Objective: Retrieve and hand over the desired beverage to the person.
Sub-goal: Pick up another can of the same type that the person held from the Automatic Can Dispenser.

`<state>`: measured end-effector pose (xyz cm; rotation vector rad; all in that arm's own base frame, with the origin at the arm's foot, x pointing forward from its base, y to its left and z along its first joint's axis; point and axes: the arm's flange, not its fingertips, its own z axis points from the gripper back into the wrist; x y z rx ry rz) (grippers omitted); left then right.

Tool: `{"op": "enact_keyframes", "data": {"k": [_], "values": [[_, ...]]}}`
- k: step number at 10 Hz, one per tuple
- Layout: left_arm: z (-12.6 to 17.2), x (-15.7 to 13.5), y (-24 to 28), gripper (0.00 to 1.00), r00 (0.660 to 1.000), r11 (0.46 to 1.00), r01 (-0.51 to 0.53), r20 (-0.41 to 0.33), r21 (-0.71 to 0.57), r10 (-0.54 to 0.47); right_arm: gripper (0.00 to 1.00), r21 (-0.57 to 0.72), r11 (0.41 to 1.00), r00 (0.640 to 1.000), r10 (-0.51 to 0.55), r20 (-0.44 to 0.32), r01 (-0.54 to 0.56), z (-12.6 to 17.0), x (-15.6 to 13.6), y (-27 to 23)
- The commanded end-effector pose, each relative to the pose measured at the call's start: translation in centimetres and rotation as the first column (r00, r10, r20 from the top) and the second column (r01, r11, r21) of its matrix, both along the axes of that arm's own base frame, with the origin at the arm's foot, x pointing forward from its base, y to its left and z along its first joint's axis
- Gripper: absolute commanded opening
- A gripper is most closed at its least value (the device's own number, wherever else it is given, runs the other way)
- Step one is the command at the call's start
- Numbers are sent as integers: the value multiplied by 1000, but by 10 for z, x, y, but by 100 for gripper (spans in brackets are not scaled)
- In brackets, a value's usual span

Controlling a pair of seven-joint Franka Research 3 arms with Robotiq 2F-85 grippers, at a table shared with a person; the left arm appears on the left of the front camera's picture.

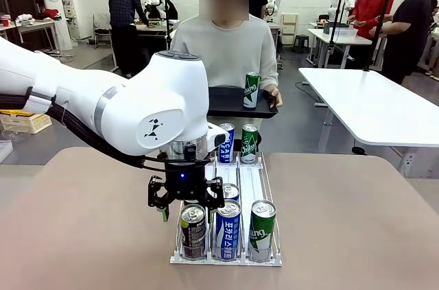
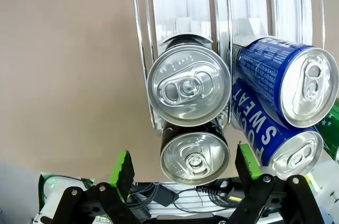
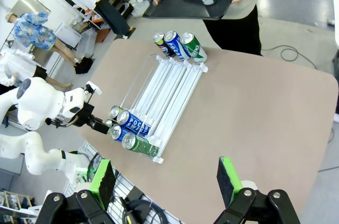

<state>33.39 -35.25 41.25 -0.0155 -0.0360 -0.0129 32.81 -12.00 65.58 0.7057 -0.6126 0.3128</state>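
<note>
— Where's your left claw (image 1: 188, 209)?
— Spread wide just above the dark can (image 1: 193, 232) at the near end of the rack's (image 1: 274, 260) left lane. My right claw (image 3: 167, 175) gapes too, high over the table (image 3: 254, 107).
— And the person (image 1: 226, 50)?
— Holding a tray (image 1: 223, 103) with a green can (image 1: 252, 90) on it.

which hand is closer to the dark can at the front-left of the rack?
Left. The left hand hangs open just above the dark can, straddling it. The right hand is open too, high off the table and far from the rack.
</note>
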Motion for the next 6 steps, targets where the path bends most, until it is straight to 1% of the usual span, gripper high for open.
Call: {"op": "enact_keyframes", "data": {"k": [1, 3, 6], "values": [[-1, 3, -4, 100, 1000, 1000, -4, 21, -22, 5, 100, 5, 1000, 1000, 4, -6, -4, 0, 1, 0], [-2, 4, -4, 100, 999, 1000, 2, 42, -23, -1, 100, 5, 1000, 1000, 4, -6, -4, 0, 1, 0], [-5, 7, -4, 100, 999, 1000, -1, 42, -14, 2, 100, 5, 1000, 1000, 4, -6, -4, 0, 1, 0]]}}
